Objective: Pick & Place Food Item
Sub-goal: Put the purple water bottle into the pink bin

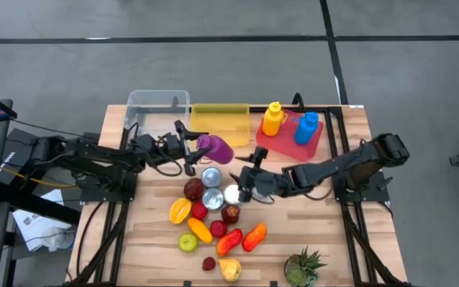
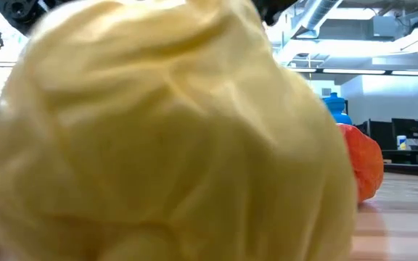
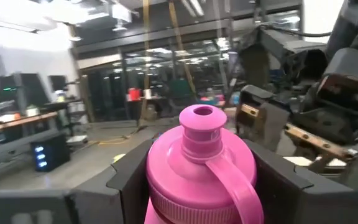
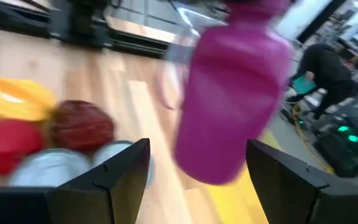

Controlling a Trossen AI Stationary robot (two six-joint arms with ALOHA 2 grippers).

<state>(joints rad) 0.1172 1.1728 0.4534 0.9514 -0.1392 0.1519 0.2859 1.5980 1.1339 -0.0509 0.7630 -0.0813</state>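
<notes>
The left gripper (image 1: 200,151) is clamped on the pink bottle (image 1: 216,148), held above the table (image 1: 333,239) near the yellow bin (image 1: 219,119). The right gripper (image 1: 245,185) hovers over the cans (image 1: 212,187), fingers apart, holding nothing. Carry step judged in hand; next comes handover to the right gripper

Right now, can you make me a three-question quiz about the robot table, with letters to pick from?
1. Where is the pink bottle?
A. in the left gripper
B. on the red tray
C. beside the pineapple

2. How many bottles stand on the red tray?
A. one
B. two
C. four

3. How is the right gripper?
A. shut on a can
B. holding the pineapple
C. open, empty

Answers: 1 A, its fingers flank the bottle. 2 B, an orange bottle and a blue bottle. 3 C, nothing sits between its fingers.
</notes>
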